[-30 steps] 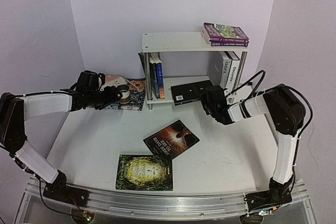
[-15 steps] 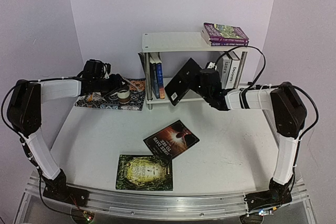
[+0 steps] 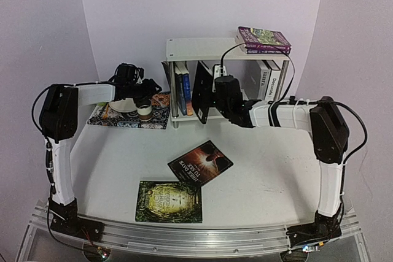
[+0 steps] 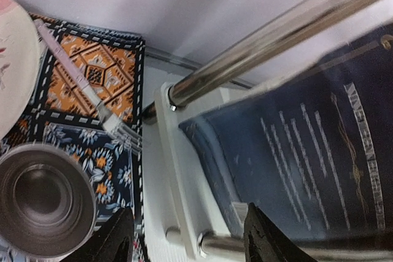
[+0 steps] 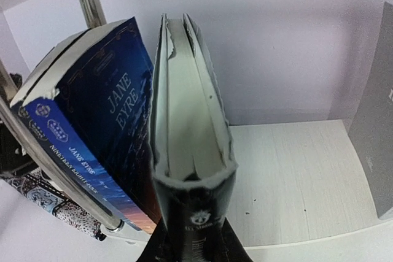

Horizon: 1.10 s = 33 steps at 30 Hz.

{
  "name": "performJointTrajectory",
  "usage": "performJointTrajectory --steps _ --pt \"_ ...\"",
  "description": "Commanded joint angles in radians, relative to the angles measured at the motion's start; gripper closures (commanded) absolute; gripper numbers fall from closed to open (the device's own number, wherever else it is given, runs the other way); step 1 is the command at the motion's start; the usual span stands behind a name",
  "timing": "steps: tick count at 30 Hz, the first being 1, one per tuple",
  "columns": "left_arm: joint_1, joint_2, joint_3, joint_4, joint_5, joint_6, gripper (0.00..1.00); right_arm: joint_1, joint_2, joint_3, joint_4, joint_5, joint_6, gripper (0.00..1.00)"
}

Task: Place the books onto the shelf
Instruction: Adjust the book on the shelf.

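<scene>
The right pincer (image 3: 212,94) is clamped on a black hardback book (image 3: 201,92) and holds it upright on edge at the lower tier of the white two-tier shelf (image 3: 202,48), which has chrome tube legs. In the right wrist view the book's page block faces the camera between slightly splayed covers; it stands just beside a dark blue "Jane Eyre" book (image 5: 104,121) that leans at the tier's left end; whether its lower edge touches the board I cannot tell.

The left pincer (image 4: 190,240) is spread open with nothing held between its fingers (image 4: 116,240); it hangs by the shelf's front left leg, at the edge of a patterned mat (image 4: 92,72); on the mat are a steel cup (image 4: 43,197), a pale-handled fork (image 4: 86,90) and the rim of a pale plate (image 4: 12,59).

Two purple paperbacks (image 3: 264,40) lie stacked flat on the right end of the top tier; a white book and a grey book (image 3: 268,81) stand upright at the right end of the lower tier. On the white worktop (image 3: 276,170), a dark book with an orange glow on its cover (image 3: 200,162) and a green-covered book (image 3: 169,202) lie flat, just beside each other, well apart from the shelf.
</scene>
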Motion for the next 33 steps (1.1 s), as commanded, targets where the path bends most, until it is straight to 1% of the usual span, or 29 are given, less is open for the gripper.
performJointTrajectory --steps 1,5,7,9,12,17,27,31,33 --pt "0.004 0.096 0.165 0.024 0.046 -0.02 0.4 0.033 0.051 0.091 0.005 0.088 -0.168 0.96" --pt "0.004 0.158 0.257 0.024 0.052 -0.019 0.41 0.046 0.086 0.143 0.005 0.083 -0.227 0.95" --pt "0.004 0.183 0.291 0.024 0.061 -0.023 0.41 0.052 0.102 0.162 0.005 0.072 -0.261 0.9" --pt "0.002 0.214 0.334 0.024 0.085 -0.043 0.43 0.055 0.114 0.177 0.005 0.059 -0.278 0.87" --pt "-0.006 0.261 0.399 0.024 0.13 -0.061 0.45 0.055 0.129 0.191 0.006 0.035 -0.282 0.87" --pt "-0.009 0.268 0.405 0.024 0.109 -0.06 0.45 0.055 0.155 0.227 0.005 0.037 -0.281 0.88" --pt "-0.008 0.296 0.455 0.024 0.131 -0.072 0.45 0.054 0.237 0.356 -0.027 0.036 -0.275 0.86" --pt "-0.009 0.306 0.474 0.024 0.138 -0.083 0.45 0.055 0.252 0.39 -0.045 0.028 -0.265 0.83" --pt "-0.009 0.309 0.48 0.023 0.141 -0.087 0.45 0.055 0.249 0.392 -0.05 0.024 -0.259 0.77"
